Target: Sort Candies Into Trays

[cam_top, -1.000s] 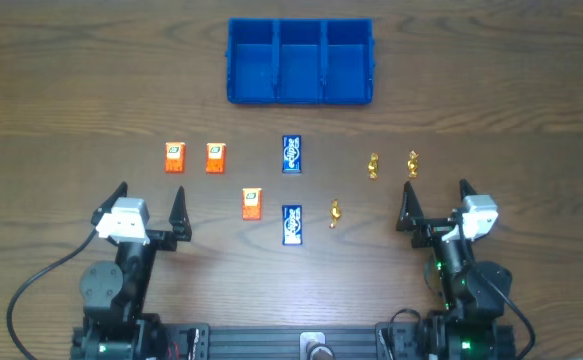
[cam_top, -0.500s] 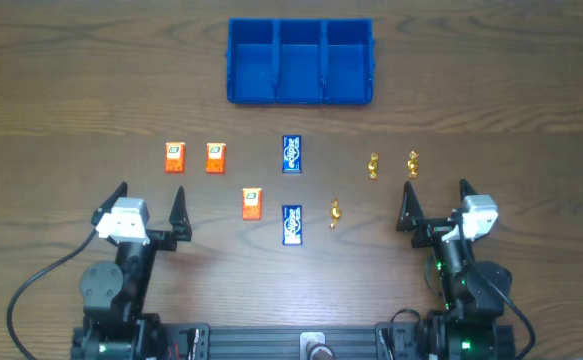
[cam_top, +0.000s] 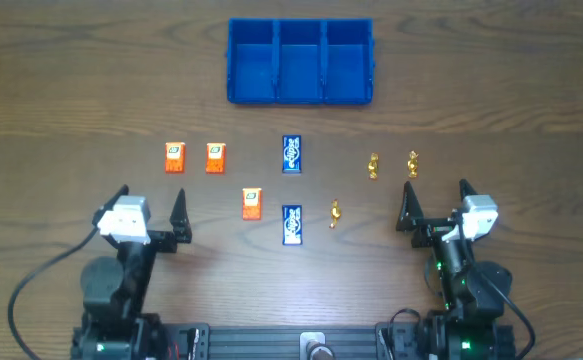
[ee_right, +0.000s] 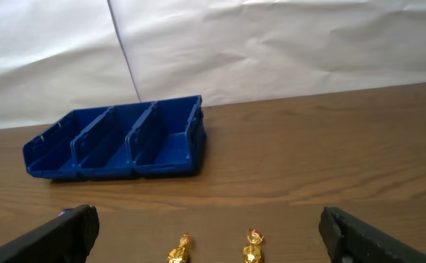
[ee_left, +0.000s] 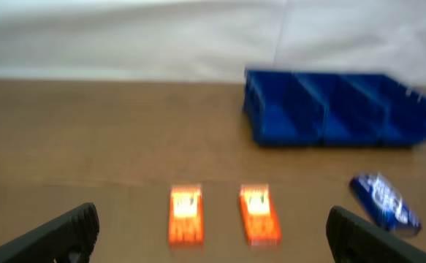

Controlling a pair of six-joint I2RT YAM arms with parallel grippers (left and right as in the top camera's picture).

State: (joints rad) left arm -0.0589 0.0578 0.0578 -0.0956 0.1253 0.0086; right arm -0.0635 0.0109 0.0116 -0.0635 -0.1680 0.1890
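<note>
A blue tray [cam_top: 300,61] with three compartments stands at the table's far middle, all compartments bare; it also shows as the tray [ee_left: 340,109] and the tray [ee_right: 118,140]. Three orange candies [cam_top: 175,157] [cam_top: 215,157] [cam_top: 252,203] lie left of centre, two of them orange candies [ee_left: 185,212] [ee_left: 259,213] ahead of my left gripper. Two blue candies [cam_top: 291,154] [cam_top: 291,224] lie in the middle. Three gold candies [cam_top: 373,165] [cam_top: 412,163] [cam_top: 336,211] lie right. My left gripper [cam_top: 149,207] and right gripper [cam_top: 436,203] are open near the front edge, holding nothing.
A white sheet [ee_right: 271,44] hangs behind the table's far edge. Bare wood lies between the candies and the tray, and at both sides. The arms' bases and cables [cam_top: 31,290] sit along the front edge.
My left gripper has shifted very slightly; its wrist view is blurred. The right arm and all candies stay where they were.
</note>
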